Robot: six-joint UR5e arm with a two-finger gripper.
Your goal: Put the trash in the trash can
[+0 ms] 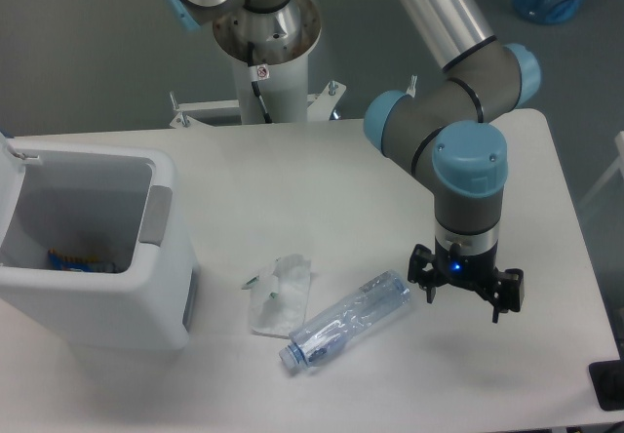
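Stood at the table's left edge: trash can (93, 292), mouth open upward. Lay near centre, untouched: bottle (346, 320), touching wrapper (279, 295) on its left. Hovered just right of the bottle: gripper (465, 295), fingers spread, empty; best centred across the bottle's middle before closing.

Cool, even overhead light, soft faint shadows on the table (322, 199), slightly soft, grainy focus.

Trash can (146, 287) — left side cut off
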